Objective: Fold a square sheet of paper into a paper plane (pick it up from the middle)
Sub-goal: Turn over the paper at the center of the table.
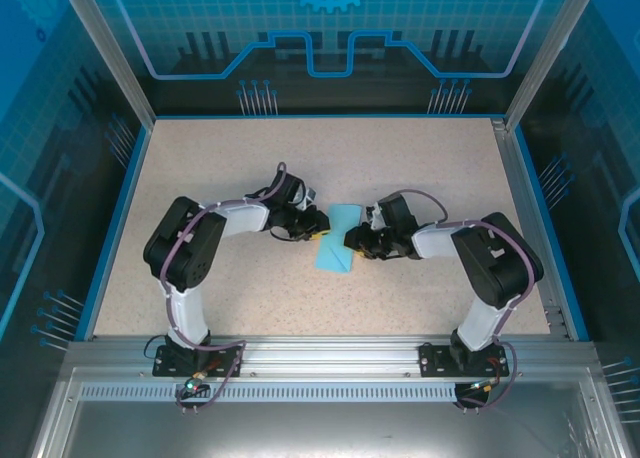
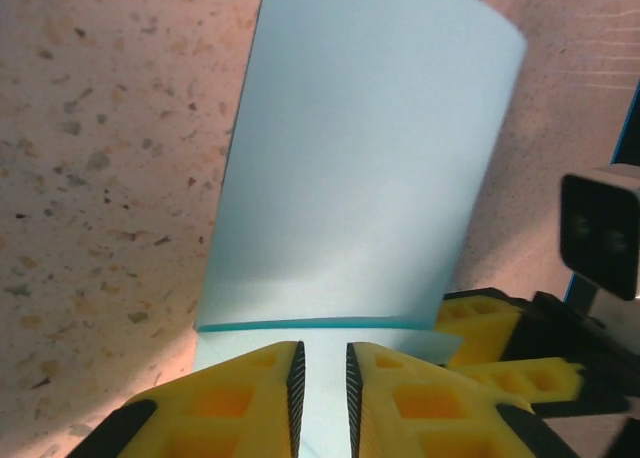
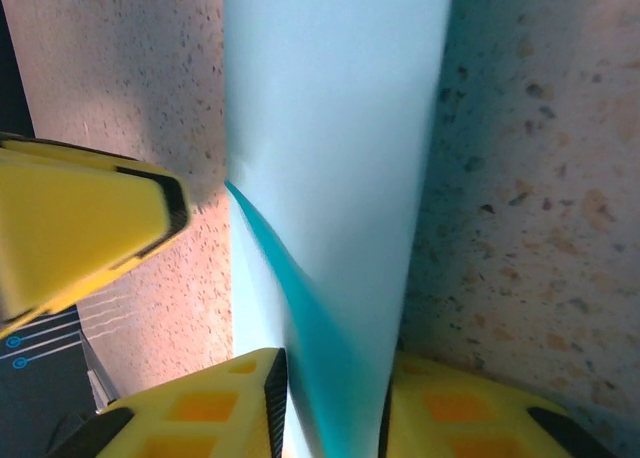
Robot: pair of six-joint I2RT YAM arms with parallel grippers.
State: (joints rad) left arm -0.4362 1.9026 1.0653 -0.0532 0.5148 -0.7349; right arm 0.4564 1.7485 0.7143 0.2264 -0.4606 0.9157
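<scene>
From above and behind the table's near edge we look down on all of it. Our wrist cameras sit close over the tabletop, facing roughly toward each other; all three views share the square sheet of paper.

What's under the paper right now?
The paper is folded: a lower layer shows beneath its raised flap, resting on the speckled table. Whatever lies beneath the flat part is covered.

The square sheet of paper on the table, midway between left gripper and right gripper.
</scene>
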